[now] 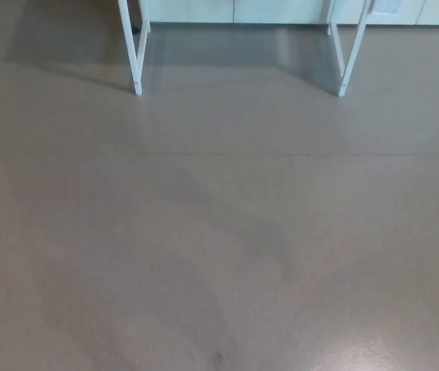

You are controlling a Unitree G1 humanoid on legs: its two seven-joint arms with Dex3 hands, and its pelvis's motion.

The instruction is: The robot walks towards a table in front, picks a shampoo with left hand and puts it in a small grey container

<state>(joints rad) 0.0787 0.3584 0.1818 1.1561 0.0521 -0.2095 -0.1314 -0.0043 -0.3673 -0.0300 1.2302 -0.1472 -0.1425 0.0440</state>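
Glossy grey-brown floor [219,232] filling the head view; pale cabinet fronts [235,9] along the top edge; left table leg [132,58] and right table leg [352,62] before them. Both hands and shampoo outside the frame; grasp not determinable.

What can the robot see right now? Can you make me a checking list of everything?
Surface: grey-brown floor, glossy patch at lower right; table top out of view.
Job's things: shampoo and grey container, nothing seen; only a white table leg and a second leg.
Clutter: nothing seen.
Hands: left hand and right hand not in view.
Cables: nothing seen.
Surroundings: pale panels behind the legs.
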